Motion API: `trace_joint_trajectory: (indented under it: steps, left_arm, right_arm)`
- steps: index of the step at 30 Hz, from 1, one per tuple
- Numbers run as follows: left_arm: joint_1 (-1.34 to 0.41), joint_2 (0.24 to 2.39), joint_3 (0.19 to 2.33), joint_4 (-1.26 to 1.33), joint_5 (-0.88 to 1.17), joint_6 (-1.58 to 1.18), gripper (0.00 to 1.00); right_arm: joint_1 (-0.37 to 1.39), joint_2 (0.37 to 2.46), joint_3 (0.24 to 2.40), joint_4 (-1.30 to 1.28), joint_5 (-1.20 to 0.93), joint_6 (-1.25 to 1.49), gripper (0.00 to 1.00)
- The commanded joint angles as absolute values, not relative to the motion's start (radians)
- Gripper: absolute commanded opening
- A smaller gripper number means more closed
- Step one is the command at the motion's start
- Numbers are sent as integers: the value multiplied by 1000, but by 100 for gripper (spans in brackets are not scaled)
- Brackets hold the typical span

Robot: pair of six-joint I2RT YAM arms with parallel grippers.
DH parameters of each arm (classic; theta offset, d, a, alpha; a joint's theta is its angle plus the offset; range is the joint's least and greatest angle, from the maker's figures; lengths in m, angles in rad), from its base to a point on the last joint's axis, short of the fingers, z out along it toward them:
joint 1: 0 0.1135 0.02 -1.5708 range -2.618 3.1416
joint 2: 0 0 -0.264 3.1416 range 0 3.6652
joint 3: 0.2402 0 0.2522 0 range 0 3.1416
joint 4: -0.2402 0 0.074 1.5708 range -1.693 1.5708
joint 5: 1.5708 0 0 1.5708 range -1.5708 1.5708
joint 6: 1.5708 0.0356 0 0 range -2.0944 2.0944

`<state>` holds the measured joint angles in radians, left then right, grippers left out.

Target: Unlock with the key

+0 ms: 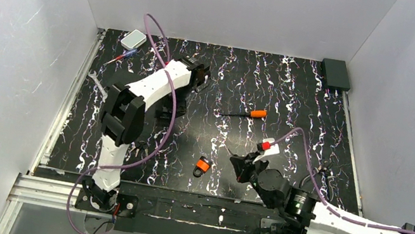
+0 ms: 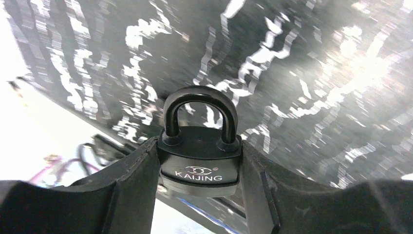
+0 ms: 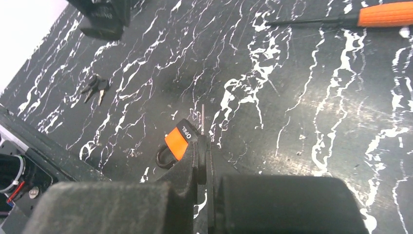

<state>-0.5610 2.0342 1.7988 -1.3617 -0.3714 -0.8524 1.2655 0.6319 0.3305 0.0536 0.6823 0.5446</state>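
Note:
My right gripper (image 3: 203,141) is shut on the key (image 3: 202,117), whose thin pale blade pokes out past the fingertips. It hovers low at the table's front centre (image 1: 241,165). A small orange padlock (image 3: 178,142) lies on the table just left of those fingertips, also seen from above (image 1: 202,166). A black padlock (image 2: 200,171) marked KAIJING, its shackle pointing away from the camera, is pinched between the two fingers of my left gripper (image 2: 199,151), which sits left of centre, midway front to back.
An orange-handled screwdriver (image 1: 250,113) lies mid-table. Two spare dark keys (image 3: 96,87) lie to the left of the orange padlock. A white box (image 1: 133,39) sits back left, a black box (image 1: 335,73) back right, and a silver wrench (image 1: 97,81) by the left edge.

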Motion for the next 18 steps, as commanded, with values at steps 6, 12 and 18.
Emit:
trace_joint_trajectory:
  steps: [6, 12, 18]
  left_arm:
    - [-516, 2128, 1836, -1686, -760, -732, 0]
    - [-496, 2177, 1812, -1686, -958, -729, 0]
    - [-477, 2209, 1858, -1684, -1107, -694, 0]
  right_arm:
    - [1269, 735, 365, 211, 620, 530, 1]
    - [1269, 716, 357, 191, 638, 539, 1]
    - [1269, 737, 367, 199, 639, 546, 1]
